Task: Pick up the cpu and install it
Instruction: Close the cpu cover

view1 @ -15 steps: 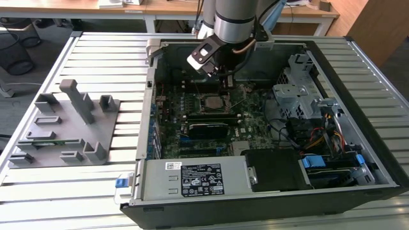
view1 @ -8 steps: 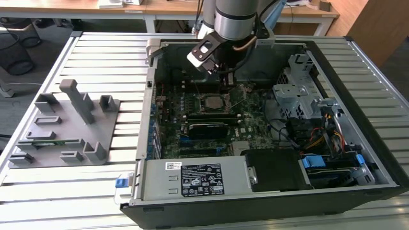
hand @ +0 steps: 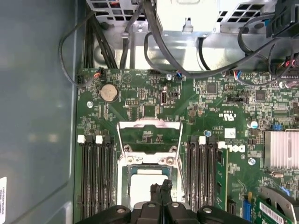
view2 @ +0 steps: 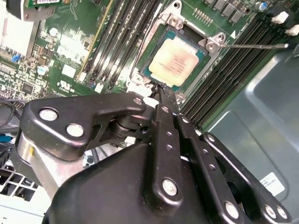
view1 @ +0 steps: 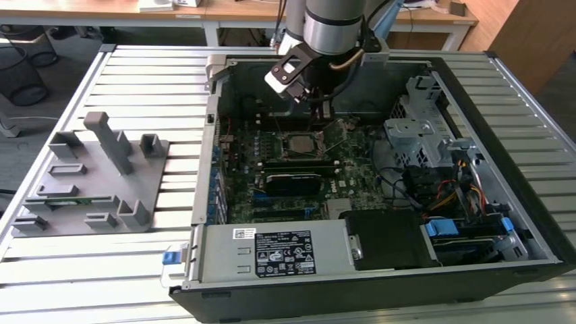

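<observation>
Slatted metal table (view1: 135, 74) carries a grey fixture tray (view1: 94, 182) to the exterior view's left of the open computer case (view1: 360, 300); inside, the cpu (view2: 174, 62) already lies in its socket (view2: 174, 19), load plate (hand: 148, 125) not yet lowered, gripper (view2: 163, 89) closed and empty over its edge

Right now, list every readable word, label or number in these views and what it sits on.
cpu top: faint print, too blurred to read.
Power supply label: too small to read.
Case-wall sticker: too small to read.
Motherboard silkscreen: a maker's logo; the rest too small to read.
</observation>
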{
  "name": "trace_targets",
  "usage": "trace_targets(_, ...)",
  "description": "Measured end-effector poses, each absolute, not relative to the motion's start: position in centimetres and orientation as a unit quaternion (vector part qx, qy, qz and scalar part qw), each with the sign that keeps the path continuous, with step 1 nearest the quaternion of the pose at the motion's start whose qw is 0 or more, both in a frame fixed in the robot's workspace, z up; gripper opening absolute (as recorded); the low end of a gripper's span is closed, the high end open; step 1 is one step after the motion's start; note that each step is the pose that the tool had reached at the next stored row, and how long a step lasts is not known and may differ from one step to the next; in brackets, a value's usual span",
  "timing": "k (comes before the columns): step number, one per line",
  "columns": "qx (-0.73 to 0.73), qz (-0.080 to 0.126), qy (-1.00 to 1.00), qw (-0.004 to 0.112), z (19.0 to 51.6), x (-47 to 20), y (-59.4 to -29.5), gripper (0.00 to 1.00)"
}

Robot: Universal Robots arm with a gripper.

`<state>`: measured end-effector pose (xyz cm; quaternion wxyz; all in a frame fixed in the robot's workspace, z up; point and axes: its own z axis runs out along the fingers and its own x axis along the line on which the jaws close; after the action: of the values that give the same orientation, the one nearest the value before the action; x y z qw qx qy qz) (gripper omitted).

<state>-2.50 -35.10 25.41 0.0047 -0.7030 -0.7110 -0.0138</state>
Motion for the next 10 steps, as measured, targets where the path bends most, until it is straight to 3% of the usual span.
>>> trace_targets(10, -0.703, -0.014, -0.711, 0.005, 25.4, -0.7, -35.1, 0.11)
